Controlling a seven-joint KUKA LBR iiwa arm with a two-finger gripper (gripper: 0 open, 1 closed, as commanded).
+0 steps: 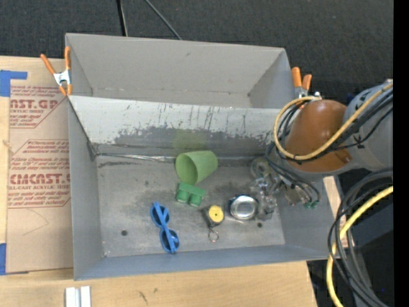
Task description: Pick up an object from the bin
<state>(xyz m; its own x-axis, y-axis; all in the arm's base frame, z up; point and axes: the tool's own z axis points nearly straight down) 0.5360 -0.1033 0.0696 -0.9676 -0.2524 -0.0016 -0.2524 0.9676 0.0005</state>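
- The arm [374,130] comes in from the right over the bin's right wall. It carries an orange cover [317,135] with yellow and black cables [287,117] looped round it.
- The gripper [264,194] is low in the bin [128,197], near the right end of the floor and close to the right wall.
- Its metal parts blur together against the grey floor, so I cannot tell whether the gripper is spread or pressed together. Nothing can be seen held in it.
- A silver disc [243,208], round and shiny, lies flat on the floor just beside the gripper, to its lower left. It is the nearest thing to the gripper, and I cannot tell whether the two touch.
- A yellow disc [216,215], smaller, lies just left of the silver disc, with a thin metal ring [214,236] trailing toward the front wall.
- A green cup [197,165] lies on its side near the middle of the floor, toward the back wall, with its mouth facing left and toward the front.
- A green block [190,195] sits just below the cup, close to it.
- Blue glasses [165,228] lie flat toward the front left, well apart from the gripper.
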